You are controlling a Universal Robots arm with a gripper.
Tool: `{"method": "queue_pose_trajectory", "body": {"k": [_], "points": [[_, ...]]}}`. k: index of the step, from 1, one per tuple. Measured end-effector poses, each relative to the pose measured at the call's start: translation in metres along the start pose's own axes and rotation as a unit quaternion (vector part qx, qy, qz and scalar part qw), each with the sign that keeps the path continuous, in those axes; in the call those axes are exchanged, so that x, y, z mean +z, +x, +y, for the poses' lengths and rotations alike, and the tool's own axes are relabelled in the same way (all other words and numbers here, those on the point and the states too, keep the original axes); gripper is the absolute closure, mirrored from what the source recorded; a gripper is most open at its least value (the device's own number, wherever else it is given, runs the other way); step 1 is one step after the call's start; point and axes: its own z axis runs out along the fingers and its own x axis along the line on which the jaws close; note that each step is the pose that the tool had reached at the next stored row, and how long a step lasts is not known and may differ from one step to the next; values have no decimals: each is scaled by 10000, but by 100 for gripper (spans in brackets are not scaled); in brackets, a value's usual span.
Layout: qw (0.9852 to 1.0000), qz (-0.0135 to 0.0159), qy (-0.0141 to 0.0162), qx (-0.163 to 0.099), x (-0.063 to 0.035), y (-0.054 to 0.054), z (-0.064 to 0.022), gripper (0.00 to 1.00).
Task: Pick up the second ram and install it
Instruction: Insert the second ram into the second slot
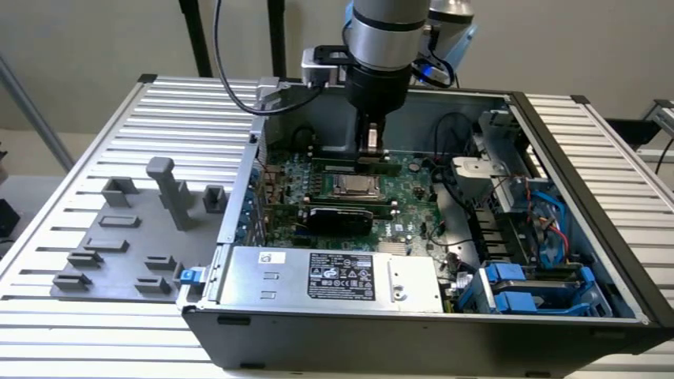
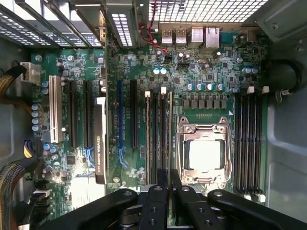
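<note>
Reaching straight down into the computer case [image 1: 589, 237], pincer [image 1: 372, 155] clenched on the second ram [image 1: 358, 166], over the motherboard [image 1: 406, 205].

Silver-grey cylindrical arm [image 1: 387, 28] w/ blue joint cap, black wrist section, black bolted-linkage gripper [image 2: 169, 184].

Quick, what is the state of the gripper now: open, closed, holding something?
Gripper: closed on the second ram, over the motherboard's slots beside the processor socket.

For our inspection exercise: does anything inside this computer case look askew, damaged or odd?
Nothing looks damaged or spilled. The second ram sits level in the pincer beside the processor socket, which is bare, with no cooler.
</note>
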Motion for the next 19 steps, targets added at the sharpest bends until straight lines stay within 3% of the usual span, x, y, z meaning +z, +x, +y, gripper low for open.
{"method": "queue_pose_trajectory", "body": {"k": [19], "points": [[10000,-1,6,26,350,-43,26,86]]}}
